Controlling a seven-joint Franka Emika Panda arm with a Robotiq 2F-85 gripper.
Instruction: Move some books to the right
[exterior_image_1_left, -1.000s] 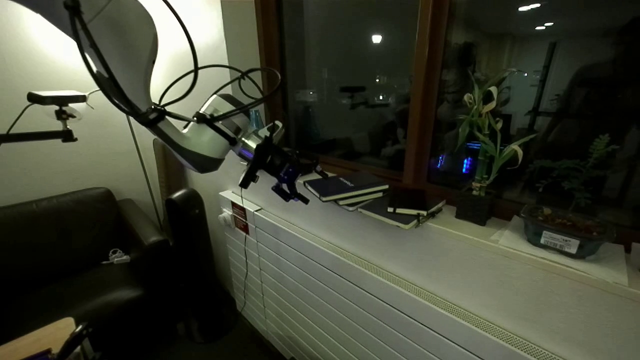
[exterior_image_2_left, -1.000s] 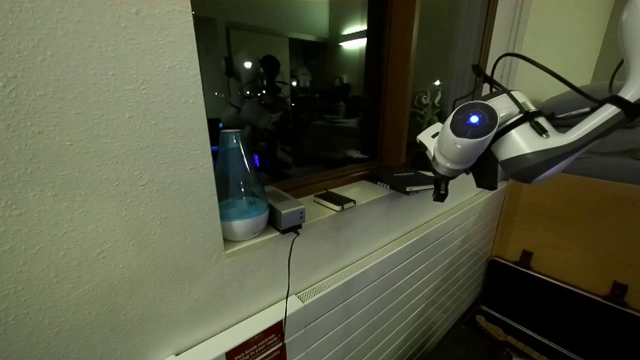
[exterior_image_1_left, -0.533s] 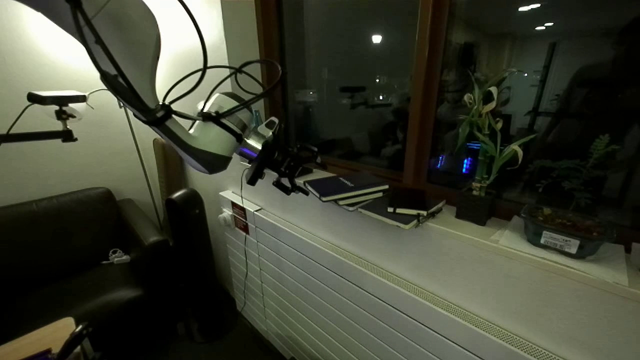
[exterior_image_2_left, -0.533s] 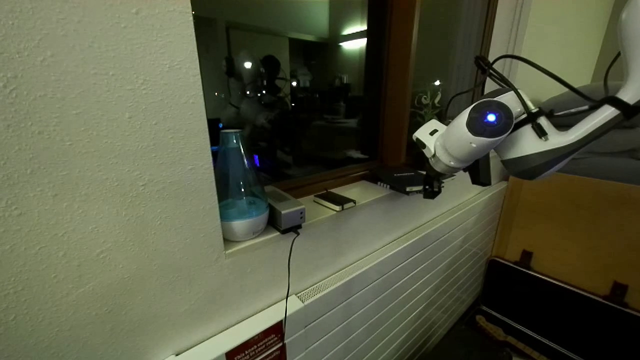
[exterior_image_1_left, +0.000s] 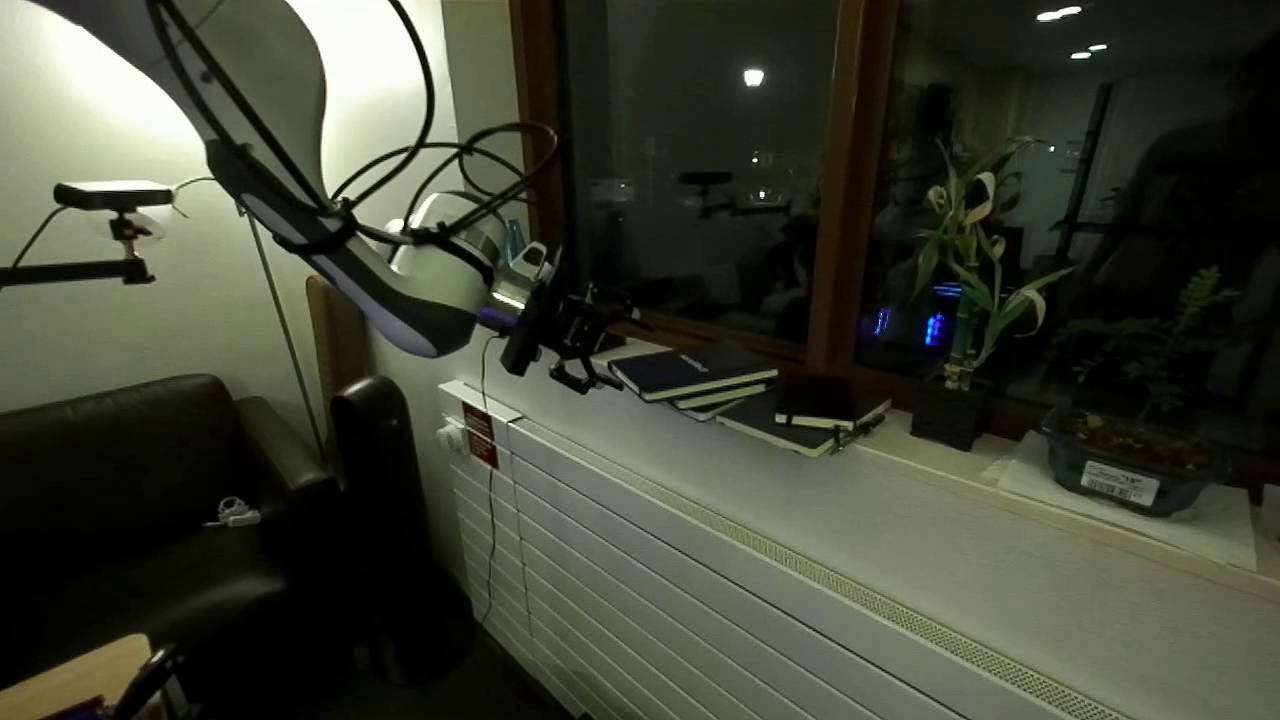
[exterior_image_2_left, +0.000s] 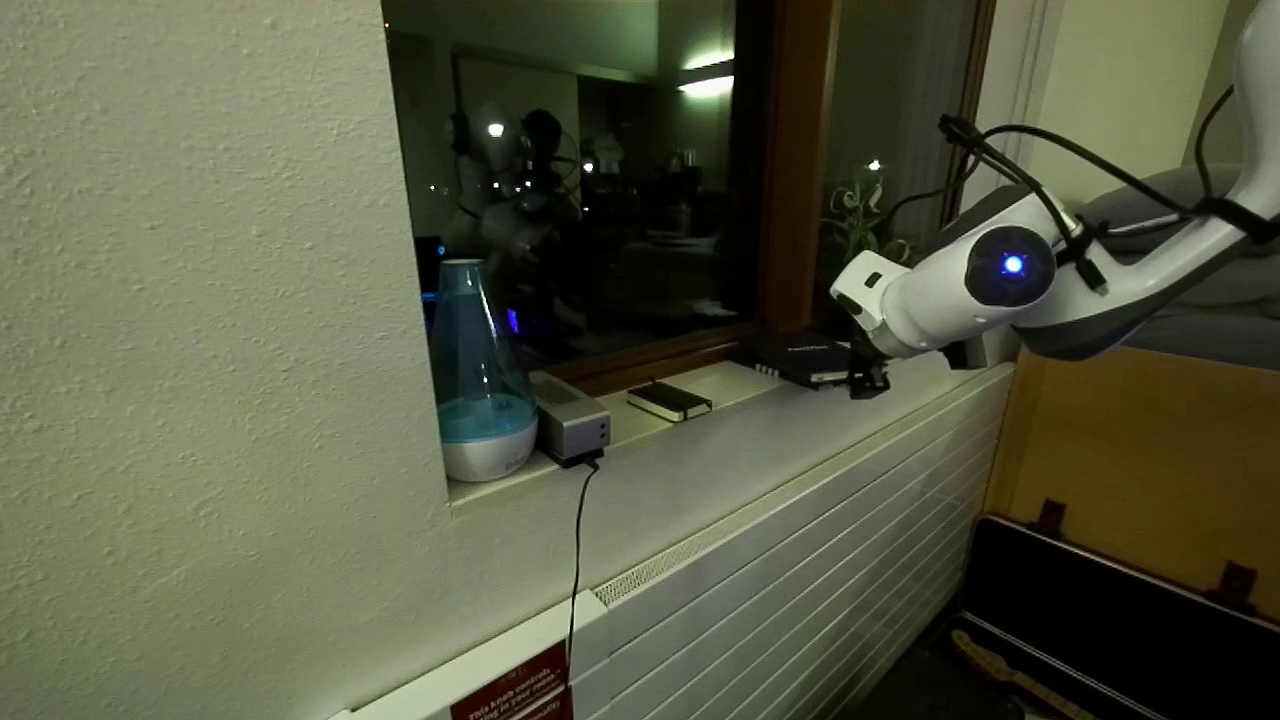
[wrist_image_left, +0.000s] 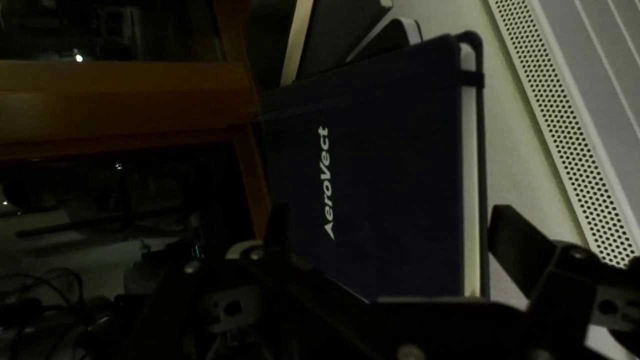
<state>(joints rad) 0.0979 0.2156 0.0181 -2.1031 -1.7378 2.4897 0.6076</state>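
Note:
A navy book (exterior_image_1_left: 695, 372) with white lettering lies on top of a stack on the window sill. It fills the middle of the wrist view (wrist_image_left: 395, 165) and also shows in an exterior view (exterior_image_2_left: 805, 358). More books (exterior_image_1_left: 718, 400) lie under it. A black book (exterior_image_1_left: 828, 402) lies on a grey-covered book (exterior_image_1_left: 770, 425) to the right of the stack. My gripper (exterior_image_1_left: 615, 352) is open and empty at the stack's left end. In the wrist view my open fingers (wrist_image_left: 390, 220) stand wide apart, in line with the navy book's two long sides. Contact cannot be told.
A small black notebook (exterior_image_2_left: 670, 400), a grey box (exterior_image_2_left: 575, 415) with a cable and a blue-topped humidifier (exterior_image_2_left: 487, 400) stand on the sill. A potted plant (exterior_image_1_left: 965, 330) and a planted plastic tub (exterior_image_1_left: 1135, 465) stand right of the books. The window frame (exterior_image_1_left: 840, 200) rises behind.
My gripper has moved slightly left and up in an exterior view, towards the stack's end. The wrist has tilted and turned. The books have not moved.

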